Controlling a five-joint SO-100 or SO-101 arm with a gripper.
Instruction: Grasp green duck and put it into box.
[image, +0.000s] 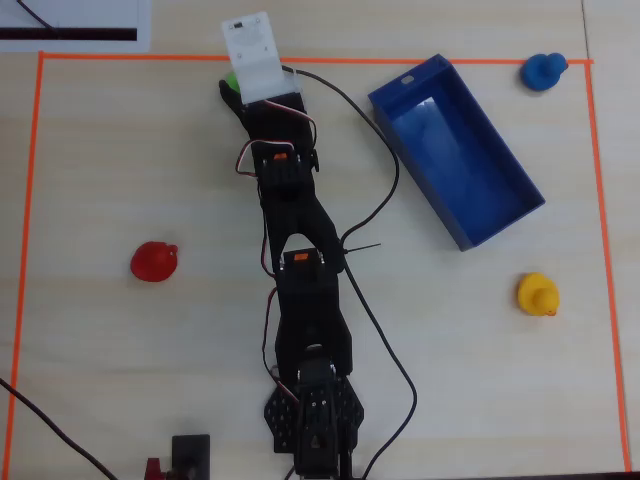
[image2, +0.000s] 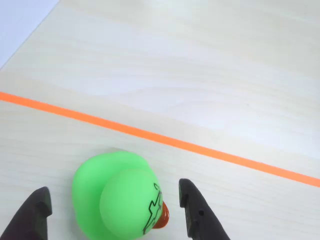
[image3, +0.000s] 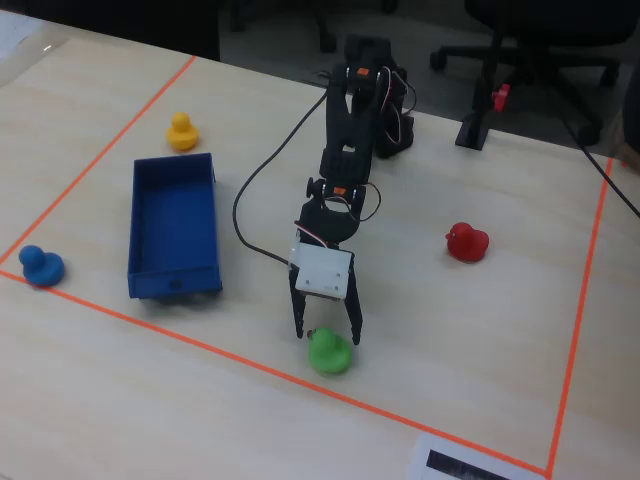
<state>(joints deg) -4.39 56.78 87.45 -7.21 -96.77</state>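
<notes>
The green duck (image2: 120, 197) sits on the table with its orange-red beak to the right in the wrist view. My gripper (image2: 114, 189) is open, and its two black fingers stand on either side of the duck with a gap on each side. In the fixed view the gripper (image3: 326, 335) points down just behind the duck (image3: 328, 352). In the overhead view only a sliver of the duck (image: 231, 77) shows beside the white wrist mount. The dark-blue box (image: 455, 150) lies empty to the right in the overhead view, and to the left in the fixed view (image3: 175, 282).
An orange tape line (image2: 165, 140) runs just beyond the duck. A blue duck (image: 543, 72), a yellow duck (image: 537, 295) and a red duck (image: 154, 262) stand apart on the table. A black cable (image: 385, 190) loops between arm and box.
</notes>
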